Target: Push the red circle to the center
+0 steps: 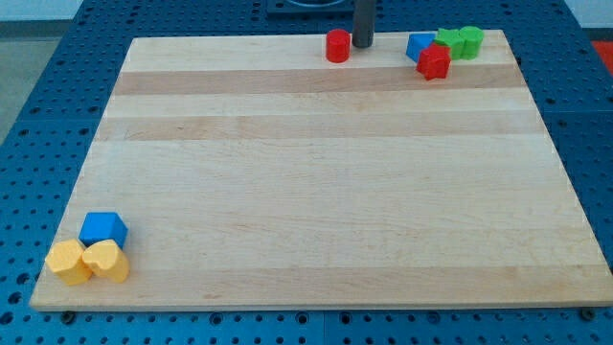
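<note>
The red circle (337,46) is a short red cylinder near the top edge of the wooden board (316,182), a little right of the middle. My tip (363,45) stands on the board right beside it, on its right, very close or touching; I cannot tell which. The dark rod rises out of the view's top.
At the top right sit a blue block (418,46), a red block (434,62) and two green blocks (448,42) (470,41) in a cluster. At the bottom left sit a blue block (102,229) and two yellow blocks (69,262) (107,261).
</note>
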